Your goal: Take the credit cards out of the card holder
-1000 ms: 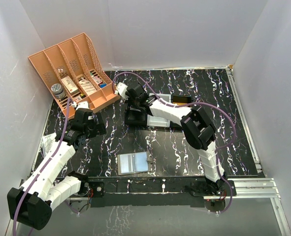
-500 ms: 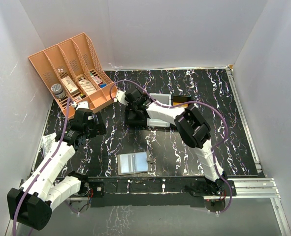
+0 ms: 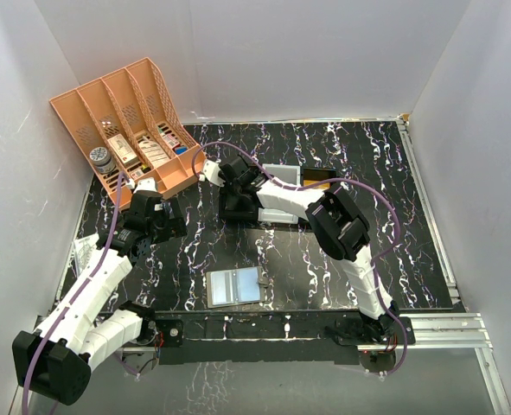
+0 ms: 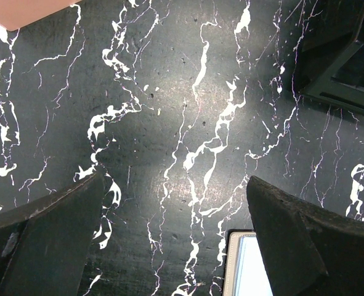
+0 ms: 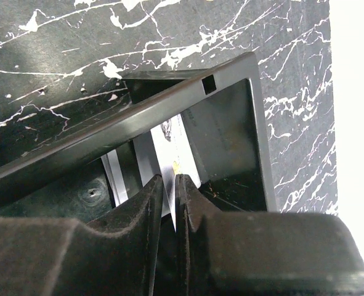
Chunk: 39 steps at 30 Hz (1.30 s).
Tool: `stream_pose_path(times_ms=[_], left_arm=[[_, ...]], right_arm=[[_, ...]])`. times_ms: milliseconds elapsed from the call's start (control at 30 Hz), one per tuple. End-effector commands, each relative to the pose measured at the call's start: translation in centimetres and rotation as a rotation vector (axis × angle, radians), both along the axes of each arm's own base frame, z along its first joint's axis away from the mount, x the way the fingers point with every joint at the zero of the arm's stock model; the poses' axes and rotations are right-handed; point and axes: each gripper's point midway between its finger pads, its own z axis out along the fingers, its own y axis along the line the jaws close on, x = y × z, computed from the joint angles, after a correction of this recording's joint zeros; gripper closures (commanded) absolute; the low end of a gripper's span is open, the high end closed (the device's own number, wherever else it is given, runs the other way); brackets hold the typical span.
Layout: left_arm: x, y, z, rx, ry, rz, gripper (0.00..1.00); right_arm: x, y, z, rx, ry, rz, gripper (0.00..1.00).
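Note:
The card holder (image 3: 235, 286) lies open and flat near the table's front edge, and its corner (image 4: 246, 266) shows in the left wrist view. My right gripper (image 3: 235, 194) points down into the black tray (image 3: 238, 213). In the right wrist view its fingers (image 5: 169, 180) stand a narrow slit apart. A pale credit card (image 5: 183, 151) stands on edge in that slit, its far end inside the tray (image 5: 231, 132). My left gripper (image 3: 172, 223) hovers wide open over bare table, left of the tray, with nothing between its fingers (image 4: 175, 185).
The big orange lattice organiser (image 3: 134, 121) stands at the back left, close behind my left arm, with small boxes in it. Pale cards (image 3: 281, 175) lie in the tray, and the table behind it is bare. White walls enclose the table.
The right arm's elbow has drawn in toward the tray, and its gripper has lowered slightly. The left arm and the card holder have not moved.

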Motion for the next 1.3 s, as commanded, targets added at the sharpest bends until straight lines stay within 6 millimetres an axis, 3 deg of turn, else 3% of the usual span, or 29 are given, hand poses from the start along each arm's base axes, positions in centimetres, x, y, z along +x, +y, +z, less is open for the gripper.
stream_pose_path(times_ms=[0,200,467,600,833,1000,1267], left_arm=[[0.2,-0.1,0.5,-0.005,-0.02,-0.01,0.01],[0.3,-0.2,0.3,-0.007,-0.011,-0.017,0.01],[0.2,-0.2,0.5,-0.011,-0.018,-0.017,0.01],[0.2,-0.2,0.5,-0.012,-0.017,-0.018,0.01],[0.2,-0.2,0.5,-0.009,-0.018,-0.015,0.01],[0.2,-0.1,0.5,-0.007,-0.02,-0.01,0.01],[0.2,-0.8,0.5,-0.028,-0.014,-0.049,0.01]], right_arm=[[-0.1,0.9,1.3,0.065,-0.009,0.003,0.86],[-0.4,1.4,2.7,0.129,-0.014,-0.002,0.81],[-0.6,2.6,6.2,0.272,-0.036,0.005,0.67],[-0.8,2.7,7.8,0.31,-0.05,0.006,0.65],[-1.7,1.6,12.2,0.462,-0.122,-0.051,0.63],[-3.1,0.3,15.9,0.677,-0.146,-0.151,0.6],[-8.6,1.1,17.6,0.989,0.096,-0.152,0.52]])
